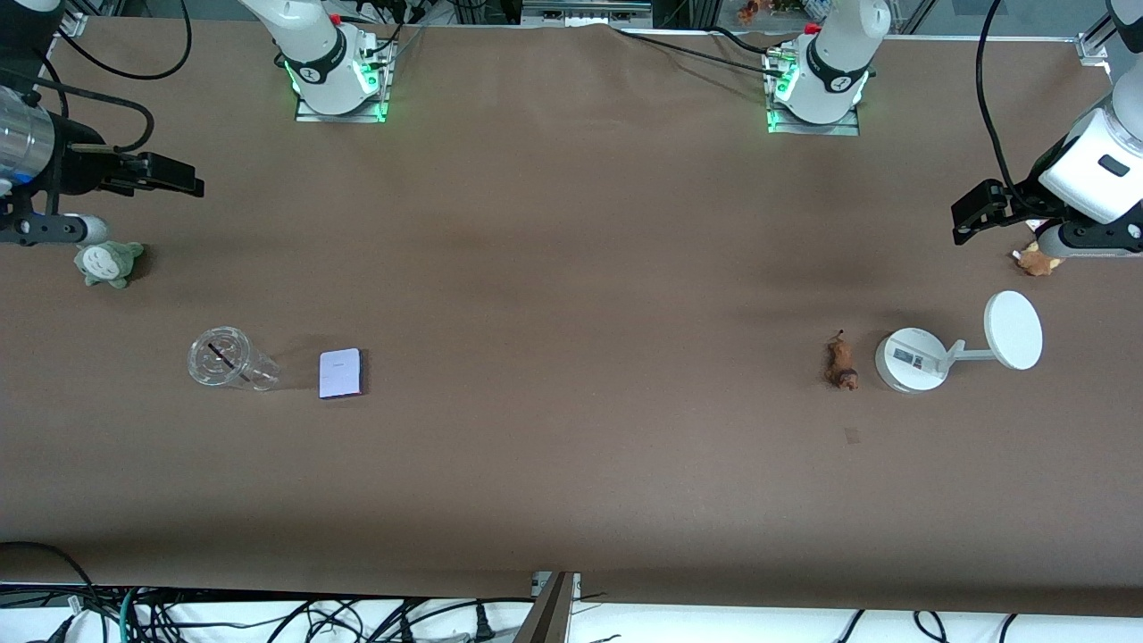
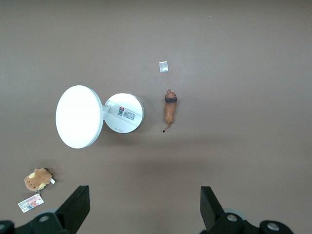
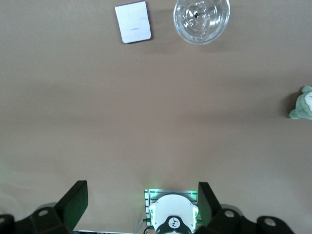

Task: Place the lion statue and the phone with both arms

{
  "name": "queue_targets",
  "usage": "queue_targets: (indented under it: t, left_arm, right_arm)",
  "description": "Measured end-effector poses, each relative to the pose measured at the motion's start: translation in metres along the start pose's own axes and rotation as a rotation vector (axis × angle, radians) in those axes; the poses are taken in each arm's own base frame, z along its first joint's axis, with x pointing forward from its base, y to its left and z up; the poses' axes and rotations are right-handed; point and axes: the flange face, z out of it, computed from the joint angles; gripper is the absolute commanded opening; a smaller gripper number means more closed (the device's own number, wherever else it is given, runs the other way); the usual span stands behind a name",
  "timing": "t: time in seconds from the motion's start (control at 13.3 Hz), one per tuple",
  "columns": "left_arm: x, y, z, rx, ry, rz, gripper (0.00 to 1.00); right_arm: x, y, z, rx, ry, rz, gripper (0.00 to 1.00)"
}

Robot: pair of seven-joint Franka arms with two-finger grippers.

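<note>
The lion statue [image 1: 841,362], a tiny orange-brown figurine with a darker end, lies on the table beside the white stand; it also shows in the left wrist view [image 2: 169,109]. The phone [image 1: 340,372], a flat pale lavender slab, lies beside a clear cup toward the right arm's end; it also shows in the right wrist view [image 3: 133,22]. My left gripper [image 1: 975,211] hangs open and empty over the left arm's end of the table [image 2: 145,195]. My right gripper [image 1: 170,174] hangs open and empty over the right arm's end [image 3: 143,192].
A white round-based stand [image 1: 911,359] with a disc [image 1: 1013,330] stands beside the lion [image 2: 124,113]. A fuzzy brown plush [image 1: 1038,261] lies under the left arm. A clear cup [image 1: 228,359] and a grey-green plush [image 1: 107,262] sit toward the right arm's end. A small tag [image 1: 852,436] lies near the lion.
</note>
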Motion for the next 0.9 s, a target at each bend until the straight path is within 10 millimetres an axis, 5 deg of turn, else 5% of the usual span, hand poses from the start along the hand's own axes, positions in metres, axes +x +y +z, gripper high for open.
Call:
queue_targets:
  t: [0.9]
  left_arm:
    - [0.0, -0.001, 0.0, 0.0, -0.001, -0.002, 1.0]
  right_arm:
    - [-0.0016, -0.0005, -0.0035, 0.002, 0.057, 0.0, 1.0]
